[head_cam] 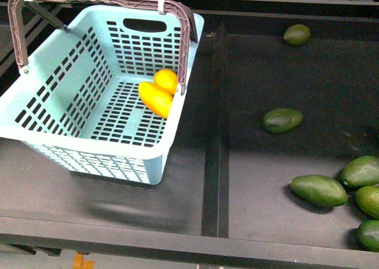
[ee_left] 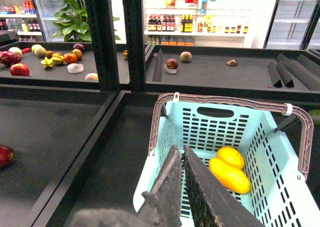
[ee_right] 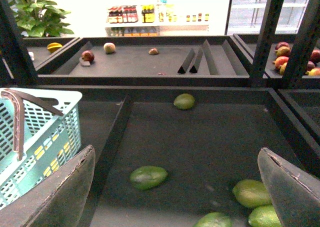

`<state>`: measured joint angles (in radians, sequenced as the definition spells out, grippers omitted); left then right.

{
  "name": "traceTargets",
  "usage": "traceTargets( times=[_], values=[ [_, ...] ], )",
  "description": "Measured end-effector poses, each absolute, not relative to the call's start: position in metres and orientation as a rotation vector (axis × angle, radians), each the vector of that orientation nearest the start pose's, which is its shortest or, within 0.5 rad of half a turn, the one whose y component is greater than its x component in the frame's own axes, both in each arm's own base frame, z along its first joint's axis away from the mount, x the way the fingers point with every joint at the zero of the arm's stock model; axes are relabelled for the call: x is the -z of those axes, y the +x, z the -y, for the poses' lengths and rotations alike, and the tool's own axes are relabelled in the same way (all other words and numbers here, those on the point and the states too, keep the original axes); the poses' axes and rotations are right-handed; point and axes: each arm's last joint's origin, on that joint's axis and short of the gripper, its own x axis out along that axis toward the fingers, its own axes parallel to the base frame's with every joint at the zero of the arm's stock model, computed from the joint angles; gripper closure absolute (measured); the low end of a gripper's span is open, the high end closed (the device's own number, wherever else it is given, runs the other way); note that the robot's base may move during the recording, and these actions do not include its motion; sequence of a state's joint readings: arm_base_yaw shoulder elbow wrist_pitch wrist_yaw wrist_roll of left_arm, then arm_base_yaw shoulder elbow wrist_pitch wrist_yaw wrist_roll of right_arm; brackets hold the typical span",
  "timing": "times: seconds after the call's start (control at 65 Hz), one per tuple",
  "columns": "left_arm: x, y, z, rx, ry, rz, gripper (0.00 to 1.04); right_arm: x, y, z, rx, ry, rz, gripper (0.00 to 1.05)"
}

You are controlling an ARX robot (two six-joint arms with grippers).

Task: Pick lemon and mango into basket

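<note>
Lemon (head_cam: 166,79) and mango (head_cam: 155,99) lie touching inside the basket (head_cam: 89,140), ahead of the narrow, empty left gripper (ee_left: 182,154); right gripper (ee_right: 175,187) gapes wide; task seemingly complete.

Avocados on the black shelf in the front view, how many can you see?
6. One far back, one mid-shelf, and four clustered near right. More may lie beyond the right edge.

One basket (head_cam: 71,112) held one lemon (head_cam: 166,80) and one mango (head_cam: 156,99). Six avocados lay on the surface: (head_cam: 296,35), (head_cam: 282,120), (head_cam: 318,190), (head_cam: 360,172), (head_cam: 369,200), (head_cam: 369,234).
</note>
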<state>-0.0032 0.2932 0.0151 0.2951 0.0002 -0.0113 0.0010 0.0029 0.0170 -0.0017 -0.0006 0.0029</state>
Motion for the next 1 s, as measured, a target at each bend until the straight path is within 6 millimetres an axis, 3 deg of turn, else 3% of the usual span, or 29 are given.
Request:
traceTargets(
  times=[0.461,1.0],
  values=[
    [-0.168,0.098,0.0,0.003,-0.011,0.008,1.01,-0.169,0.097,0.0,-0.001,0.003,0.012,0.09],
    [-0.168,0.097,0.0,0.003,-0.011,0.01,1.01,-0.169,0.097,0.0,-0.002,0.003,0.012,0.09]
  ],
)
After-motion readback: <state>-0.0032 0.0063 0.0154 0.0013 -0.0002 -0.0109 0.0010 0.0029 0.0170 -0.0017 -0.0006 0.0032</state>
